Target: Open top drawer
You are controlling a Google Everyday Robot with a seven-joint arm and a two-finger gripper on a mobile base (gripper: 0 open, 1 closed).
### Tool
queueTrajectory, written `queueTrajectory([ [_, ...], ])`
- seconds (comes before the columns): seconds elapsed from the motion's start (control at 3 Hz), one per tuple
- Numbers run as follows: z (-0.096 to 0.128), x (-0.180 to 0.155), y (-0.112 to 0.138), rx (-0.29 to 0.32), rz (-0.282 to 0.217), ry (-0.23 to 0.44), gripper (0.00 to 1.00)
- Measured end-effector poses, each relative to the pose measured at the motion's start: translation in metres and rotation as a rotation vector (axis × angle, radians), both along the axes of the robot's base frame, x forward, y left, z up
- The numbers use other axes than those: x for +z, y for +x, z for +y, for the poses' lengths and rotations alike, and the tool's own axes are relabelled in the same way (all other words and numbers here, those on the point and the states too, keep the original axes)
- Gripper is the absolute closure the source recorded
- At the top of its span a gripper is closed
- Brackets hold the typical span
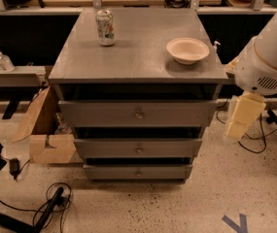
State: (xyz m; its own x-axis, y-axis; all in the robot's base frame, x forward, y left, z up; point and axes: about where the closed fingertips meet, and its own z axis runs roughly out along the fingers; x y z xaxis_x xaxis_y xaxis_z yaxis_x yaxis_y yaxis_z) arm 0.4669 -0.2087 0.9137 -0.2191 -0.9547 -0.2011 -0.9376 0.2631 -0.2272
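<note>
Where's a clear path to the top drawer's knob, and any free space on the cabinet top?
The hand hangs right of the cabinet, higher than the top drawer. Nothing blocks the knob. On top, bare between can and bowl and along the front edge. Crowded: cardboard box and cables, lower left.

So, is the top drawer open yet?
Shut, it seems: the top drawer front sits under the cabinet top, no inside showing. The pincer hangs off to the right, clear of the knob.
</note>
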Motion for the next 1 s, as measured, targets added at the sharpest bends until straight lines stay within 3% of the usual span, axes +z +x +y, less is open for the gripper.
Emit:
queueTrajectory([
  [0.33, 0.006, -0.047, 0.021, 0.041, -0.007, -0.014, 0.00],
  [0.67, 0.005, -0.118, 0.064, 0.065, -0.018, -0.080, 0.00],
  [1.0, 0.005, -0.118, 0.064, 0.065, -0.018, -0.080, 0.00],
])
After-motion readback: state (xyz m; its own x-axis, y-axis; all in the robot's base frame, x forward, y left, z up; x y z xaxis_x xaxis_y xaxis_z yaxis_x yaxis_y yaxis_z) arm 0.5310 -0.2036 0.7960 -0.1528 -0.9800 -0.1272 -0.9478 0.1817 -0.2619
